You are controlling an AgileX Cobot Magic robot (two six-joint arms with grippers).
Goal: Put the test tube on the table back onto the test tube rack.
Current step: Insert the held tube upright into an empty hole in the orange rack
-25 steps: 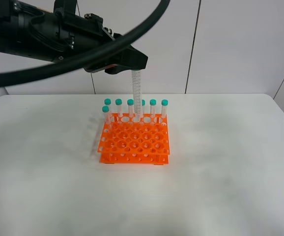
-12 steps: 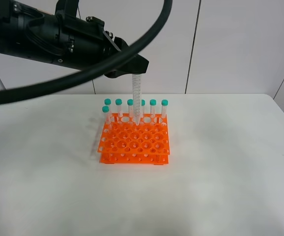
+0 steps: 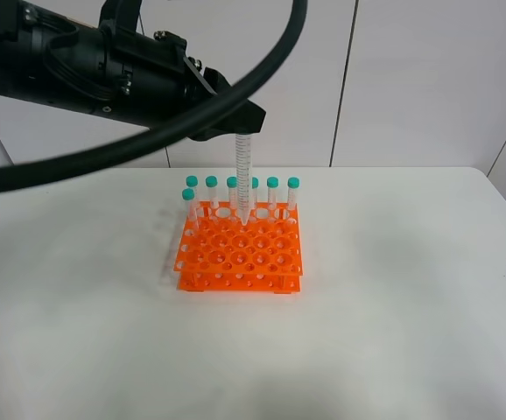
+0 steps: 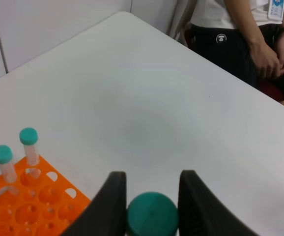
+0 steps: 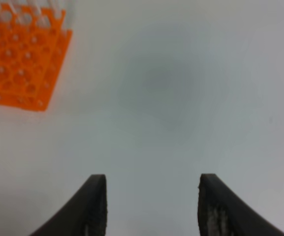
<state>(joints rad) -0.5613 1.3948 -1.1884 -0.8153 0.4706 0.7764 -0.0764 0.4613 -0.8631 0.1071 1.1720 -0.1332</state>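
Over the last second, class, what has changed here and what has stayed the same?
The left end effector, shut on the test tube, lowered it slightly toward the test tube rack. The right end effector left the high view's right edge. Nothing was grasped or released; the rack and seven racked tubes stayed put.

The test tube rack (image 3: 240, 249) stands on the surface (image 3: 393, 306), a little left of its middle. Six tubes (image 3: 273, 191) stand along the rack's rear row, and a seventh tube (image 3: 188, 203) stands just before them at the left edge. The test tube (image 3: 242, 175) hangs upright from the left end effector (image 3: 240, 131) over the rack's rear half. Its tip seems level with a second-row hole, though whether it is inside is unclear. The right end effector (image 5: 149, 201) is over the surface, well apart from the rack.
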